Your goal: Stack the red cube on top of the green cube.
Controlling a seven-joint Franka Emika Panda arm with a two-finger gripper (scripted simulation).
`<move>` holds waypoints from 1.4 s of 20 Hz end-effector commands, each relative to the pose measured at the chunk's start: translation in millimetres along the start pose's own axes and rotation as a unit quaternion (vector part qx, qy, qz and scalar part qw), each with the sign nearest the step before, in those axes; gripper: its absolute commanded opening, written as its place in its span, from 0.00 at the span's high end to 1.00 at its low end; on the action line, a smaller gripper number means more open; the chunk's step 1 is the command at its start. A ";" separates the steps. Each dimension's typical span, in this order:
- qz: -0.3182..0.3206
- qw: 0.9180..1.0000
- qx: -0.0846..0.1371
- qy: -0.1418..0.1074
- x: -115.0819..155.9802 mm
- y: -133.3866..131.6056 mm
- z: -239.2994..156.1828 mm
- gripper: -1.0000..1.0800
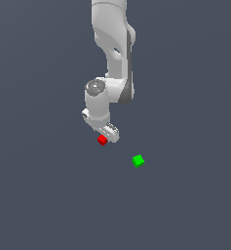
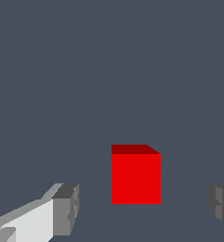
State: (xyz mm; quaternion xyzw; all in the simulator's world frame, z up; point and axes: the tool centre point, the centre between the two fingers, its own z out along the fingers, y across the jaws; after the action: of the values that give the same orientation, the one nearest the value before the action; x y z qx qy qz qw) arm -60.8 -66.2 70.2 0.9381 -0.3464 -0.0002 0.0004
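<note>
Tool (image 2: 142, 208) is spread wide — red cube (image 2: 135, 176) sits between the fingers (image 2: 66, 208) with clear gaps on both sides, nothing gripped. In the exterior view the tool (image 1: 106, 136) is low over the red cube (image 1: 102, 140). Green cube (image 1: 138, 160) sits apart, toward the exterior view's right and slightly nearer — both cubes on the plain grey surface.

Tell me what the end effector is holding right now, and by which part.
Nothing. The end effector is open, its fingers standing apart on either side of the red cube without touching it.
</note>
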 end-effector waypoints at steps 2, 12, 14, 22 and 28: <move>0.000 1.000 0.000 0.000 0.0 0.0 0.3 0.04; 0.001 1.000 0.000 0.000 -1.1 0.5 36.2 0.04; 0.001 1.000 0.000 0.000 -1.0 0.5 43.3 0.04; 0.001 1.000 0.000 0.000 -0.5 0.0 50.4 1.00; 0.001 1.000 0.000 0.000 -0.5 0.0 50.4 1.00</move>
State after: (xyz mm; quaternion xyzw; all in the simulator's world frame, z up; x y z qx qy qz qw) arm -61.2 -65.2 20.3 0.9378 -0.3471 0.0000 -0.0002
